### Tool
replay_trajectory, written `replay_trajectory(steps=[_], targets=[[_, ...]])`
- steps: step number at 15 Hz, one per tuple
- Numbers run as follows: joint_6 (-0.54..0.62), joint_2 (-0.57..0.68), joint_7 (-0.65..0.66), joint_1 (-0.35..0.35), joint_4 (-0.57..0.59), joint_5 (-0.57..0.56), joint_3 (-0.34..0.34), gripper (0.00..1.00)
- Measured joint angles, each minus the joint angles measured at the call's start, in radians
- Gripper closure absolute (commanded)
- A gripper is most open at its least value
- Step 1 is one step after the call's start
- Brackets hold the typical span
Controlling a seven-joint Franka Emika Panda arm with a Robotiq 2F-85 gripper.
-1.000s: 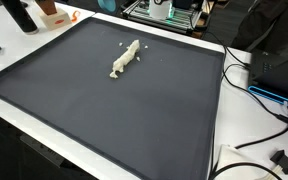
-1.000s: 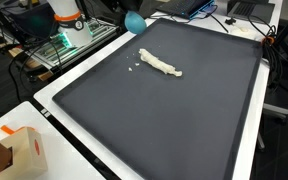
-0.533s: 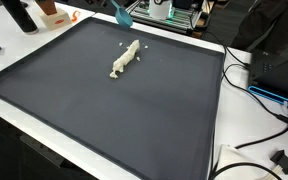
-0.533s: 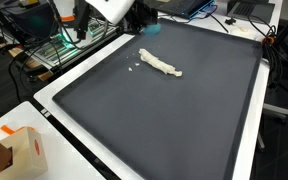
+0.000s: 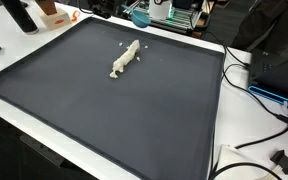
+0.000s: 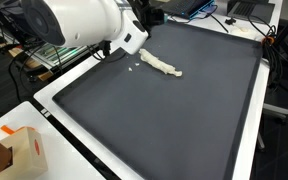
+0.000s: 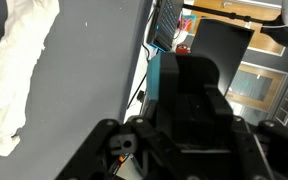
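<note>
One white roll of dough on blk mat (image 5: 134, 115); orange-and-white box (image 6: 20, 150) apart.

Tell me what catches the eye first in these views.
A white roll of dough stands out on the big dark mat, near its far edge in an exterior view. The robot's bulky white arm fills the upper left corner of an exterior view, looming near the dough.

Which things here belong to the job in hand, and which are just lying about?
For the job: white roll of dough, dark grey mat beneath it.
Lying about: orange-and-white cardboard box, black cables.
</note>
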Motion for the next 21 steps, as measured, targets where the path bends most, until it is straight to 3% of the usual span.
replay_trajectory(steps=[8, 21], targets=[[0.068, 0.032, 0.004, 0.0, 0.001, 0.038, 0.004, 0.75], [0.374, -0.034, 0.124, 0.026, -0.04, 0.024, 0.012, 0.75]])
